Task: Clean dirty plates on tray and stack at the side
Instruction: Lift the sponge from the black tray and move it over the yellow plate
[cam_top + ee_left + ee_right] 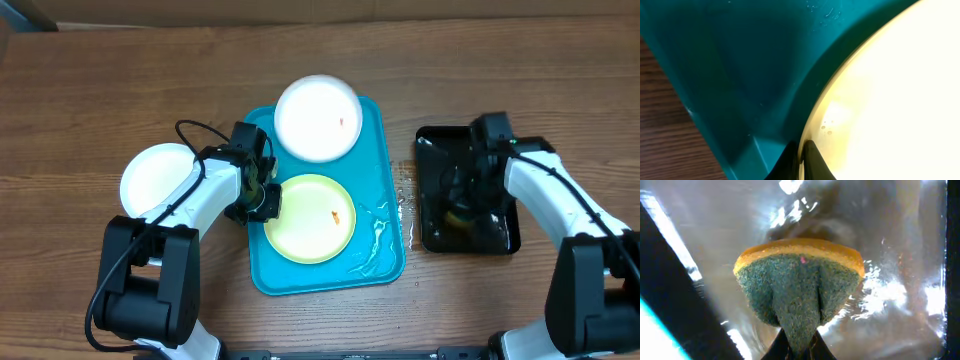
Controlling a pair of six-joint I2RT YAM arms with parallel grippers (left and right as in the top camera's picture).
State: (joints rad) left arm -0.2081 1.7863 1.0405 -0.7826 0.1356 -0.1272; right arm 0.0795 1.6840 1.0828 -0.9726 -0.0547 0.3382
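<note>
The turquoise tray (386, 160) holds a white plate (317, 118) with a red smear at its far end. A pale yellow-green plate (310, 217) with an orange smear lies at its near end. A second white plate (155, 177) lies on the table to the left of the tray. My left gripper (266, 197) is shut on the left rim of the yellow-green plate. The left wrist view shows the jaws (801, 155) pinching that rim (890, 100) over the tray floor (740, 75). My right gripper (799, 347) is shut on a green-and-yellow sponge (800, 285) inside the black tray (900, 240).
The glossy black tray (432, 140) stands to the right of the turquoise tray, wet inside, with my right gripper (468, 200) in it. Water pools on the turquoise tray's near right corner (375, 245). Droplets lie on the wood between the trays.
</note>
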